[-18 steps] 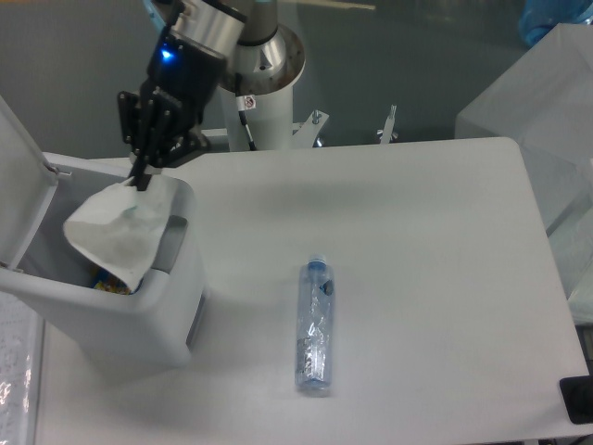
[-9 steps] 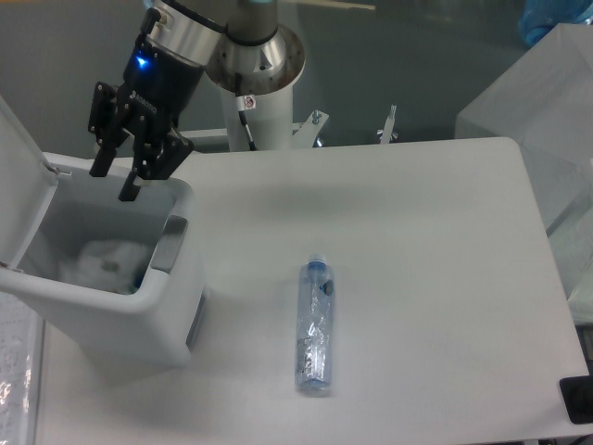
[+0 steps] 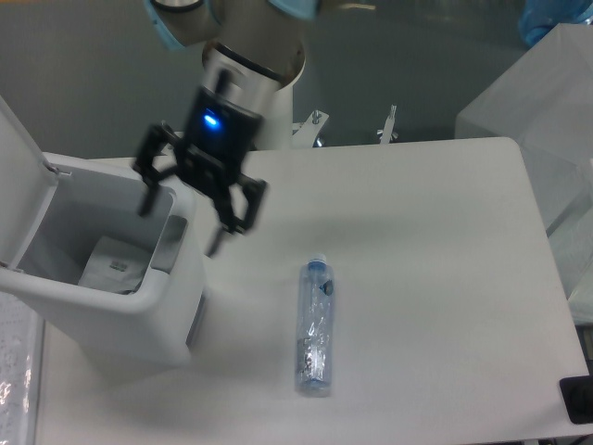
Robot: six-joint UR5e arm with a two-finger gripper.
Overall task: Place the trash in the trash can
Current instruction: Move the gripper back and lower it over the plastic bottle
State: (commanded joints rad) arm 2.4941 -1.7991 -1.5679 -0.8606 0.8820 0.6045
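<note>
A crushed clear plastic bottle (image 3: pixel 315 326) with a blue cap lies flat on the white table, cap pointing away from me. The crumpled white wrapper (image 3: pixel 113 265) rests inside the trash can (image 3: pixel 176 320), a boxy white bin at the table's left with its lid (image 3: pixel 20 195) flipped up. My gripper (image 3: pixel 182 220) hangs open and holds nothing, just above the bin's right rim, its fingers spread wide. One finger is over the bin's opening and the other over the table. The bottle lies to the right of the gripper and nearer the table's front.
The arm's white base column (image 3: pixel 269 102) stands behind the table. A frosted box (image 3: pixel 533 102) sits at the far right. A dark object (image 3: pixel 579 399) pokes in at the lower right corner.
The wrapper left the gripper and dropped into the bin. The gripper opened, then swung right and down from over the bin's back to its right rim.
</note>
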